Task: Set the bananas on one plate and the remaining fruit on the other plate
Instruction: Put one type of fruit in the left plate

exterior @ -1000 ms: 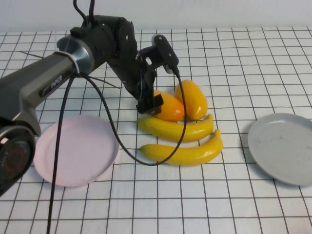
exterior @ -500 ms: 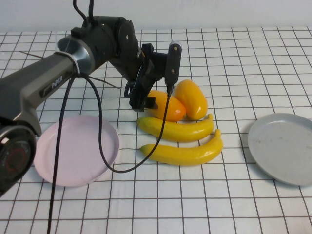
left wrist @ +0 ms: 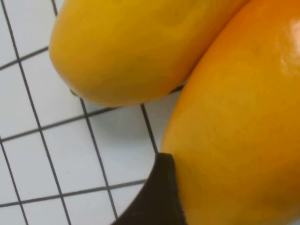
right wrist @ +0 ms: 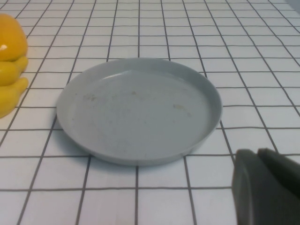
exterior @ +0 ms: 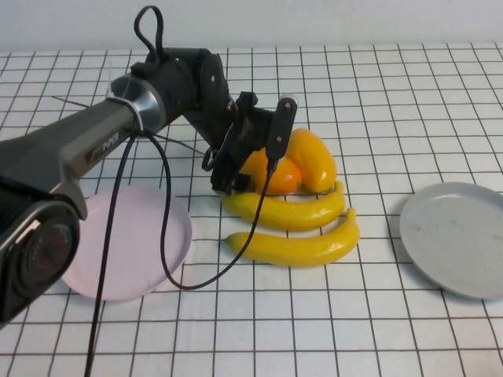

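Observation:
Two bananas (exterior: 287,210) (exterior: 302,245) lie side by side at the table's middle. Two mangoes lie just behind them, an orange one (exterior: 277,176) and a yellower one (exterior: 313,159). My left gripper (exterior: 237,173) is low at the orange mango's left end, open, jaws straddling it. In the left wrist view one dark finger (left wrist: 157,199) touches the orange mango (left wrist: 234,131), with the yellower mango (left wrist: 136,47) beyond. The pink plate (exterior: 126,239) is at the left, the grey plate (exterior: 460,236) at the right. My right gripper (right wrist: 267,187) is shut, just before the grey plate (right wrist: 140,110).
The left arm's black cable (exterior: 169,259) loops over the pink plate's right rim and the lower banana's left tip. The tabletop is a white grid cloth. The fruit pile shows at the edge of the right wrist view (right wrist: 10,70).
My left gripper has turned at the wrist and moved in low against the orange mango's left end. The fruits and plates have not moved.

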Robot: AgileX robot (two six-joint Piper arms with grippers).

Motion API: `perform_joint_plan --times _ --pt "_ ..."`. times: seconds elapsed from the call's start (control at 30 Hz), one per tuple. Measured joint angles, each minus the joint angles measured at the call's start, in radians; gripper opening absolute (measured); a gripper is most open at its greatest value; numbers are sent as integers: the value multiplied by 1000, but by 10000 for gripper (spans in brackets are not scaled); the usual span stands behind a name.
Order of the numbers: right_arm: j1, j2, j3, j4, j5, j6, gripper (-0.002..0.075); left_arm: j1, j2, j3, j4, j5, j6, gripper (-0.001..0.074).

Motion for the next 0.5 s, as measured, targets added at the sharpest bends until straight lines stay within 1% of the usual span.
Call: perform_joint_plan --times 0.27,0.5 --pt "0 0 0 0 0 0 -16 0 26 0 -66 -16 34 609" --pt "0 0 0 0 0 0 -16 0 27 0 -77 3 -12 610"
